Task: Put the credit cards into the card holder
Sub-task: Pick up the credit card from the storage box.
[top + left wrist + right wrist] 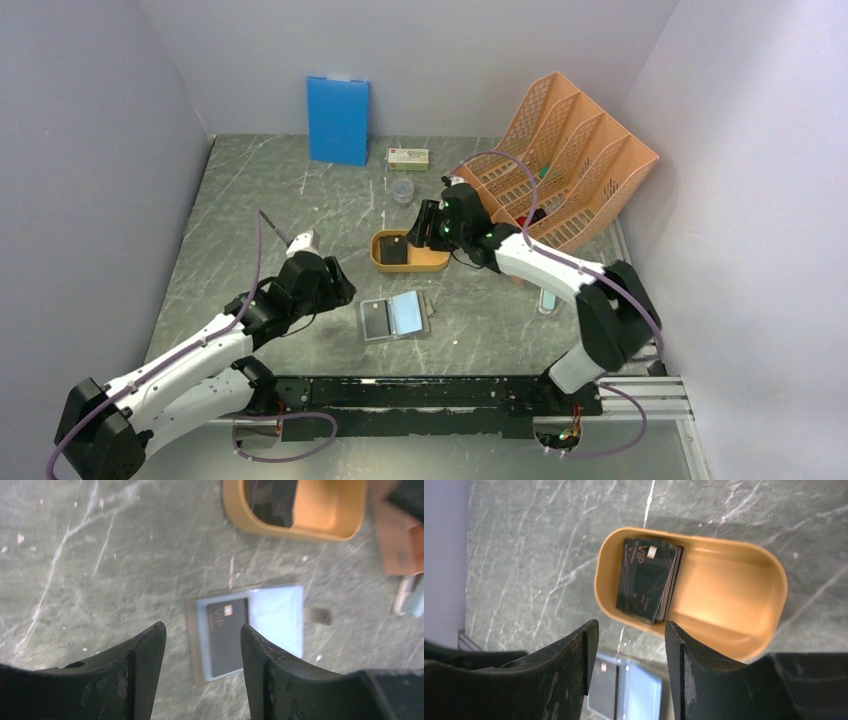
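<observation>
The grey card holder (pixel 408 312) lies open on the table, pale pockets up. One dark credit card (pixel 376 319) lies on its left half, also in the left wrist view (pixel 227 635). A stack of dark credit cards (pixel 649 580) sits at the left end of the mustard tray (pixel 781 587). My left gripper (pixel 202 626) is open and empty, just left of the holder (pixel 277 617). My right gripper (pixel 629 625) is open and empty, above the tray's near rim, apart from the stack. In the top view it (pixel 425 225) hovers at the tray (pixel 432 262).
A blue board (pixel 338 120) leans on the back wall. An orange file rack (pixel 575 160) stands at the back right. A small box (pixel 408 157) and a clear cup (pixel 402 190) sit behind the tray. A pale item (pixel 547 298) lies right of the holder.
</observation>
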Controlling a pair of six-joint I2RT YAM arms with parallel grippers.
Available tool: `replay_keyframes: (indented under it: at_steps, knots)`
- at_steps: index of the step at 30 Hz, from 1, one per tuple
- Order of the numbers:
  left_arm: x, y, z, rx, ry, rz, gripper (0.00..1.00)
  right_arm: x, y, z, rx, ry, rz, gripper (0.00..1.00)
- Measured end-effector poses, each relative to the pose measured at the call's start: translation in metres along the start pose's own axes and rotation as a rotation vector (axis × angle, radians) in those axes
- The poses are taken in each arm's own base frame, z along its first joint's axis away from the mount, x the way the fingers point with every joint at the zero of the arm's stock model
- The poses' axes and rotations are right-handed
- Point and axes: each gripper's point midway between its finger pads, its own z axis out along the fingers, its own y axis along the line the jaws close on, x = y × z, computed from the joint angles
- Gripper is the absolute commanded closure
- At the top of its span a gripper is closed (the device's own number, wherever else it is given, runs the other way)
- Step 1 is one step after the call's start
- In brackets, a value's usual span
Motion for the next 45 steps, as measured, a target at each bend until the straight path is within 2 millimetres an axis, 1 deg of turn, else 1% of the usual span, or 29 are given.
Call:
replay_keyframes:
  at_steps: [2, 4, 7, 9, 11, 18, 25, 27, 31, 34, 37, 41, 45]
  knots:
    - [-0.014, -0.009, -0.003, 0.016, -0.042, -0.008, 0.37, -0.001, -0.009, 0.023, -0.002, 0.023, 0.027, 0.43]
    - [-0.025, -0.017, -0.003, 0.017, -0.061, -0.006, 0.38, 0.006, -0.015, 0.037, -0.013, 0.053, 0.055, 0.41]
    - [-0.033, -0.026, 0.005, -0.003, -0.052, 0.015, 0.39, 0.016, -0.022, 0.052, -0.02, 0.087, 0.086, 0.41]
    - [-0.032, -0.027, 0.011, -0.019, -0.038, 0.027, 0.39, 0.02, -0.024, 0.06, -0.024, 0.098, 0.103, 0.41]
    - [-0.027, -0.023, 0.017, -0.038, -0.021, 0.034, 0.39, 0.025, -0.026, 0.066, -0.029, 0.111, 0.118, 0.41]
    - [-0.016, -0.014, 0.022, -0.052, -0.003, 0.035, 0.4, 0.028, -0.026, 0.09, -0.048, 0.134, 0.146, 0.44]
    - [-0.002, 0.001, 0.021, -0.065, 0.013, 0.022, 0.4, 0.036, -0.032, 0.101, -0.037, 0.165, 0.156, 0.53]
    - [0.001, 0.004, 0.021, -0.068, 0.016, 0.018, 0.41, 0.038, -0.033, 0.102, -0.033, 0.169, 0.157, 0.58]
    - [0.002, 0.004, 0.02, -0.068, 0.017, 0.011, 0.41, 0.041, -0.035, 0.104, -0.027, 0.177, 0.161, 0.68]
    - [0.002, 0.004, 0.02, -0.064, 0.016, 0.006, 0.41, 0.039, -0.035, 0.105, -0.032, 0.172, 0.165, 0.75]
    - [0.005, 0.005, 0.021, -0.064, 0.022, 0.006, 0.42, 0.037, -0.036, 0.105, -0.039, 0.164, 0.175, 0.79]
    - [0.006, 0.005, 0.021, -0.061, 0.027, 0.003, 0.42, 0.036, -0.038, 0.103, -0.052, 0.156, 0.187, 0.83]
    - [0.007, 0.004, 0.022, -0.059, 0.034, 0.0, 0.43, 0.035, -0.039, 0.101, -0.058, 0.151, 0.194, 0.9]
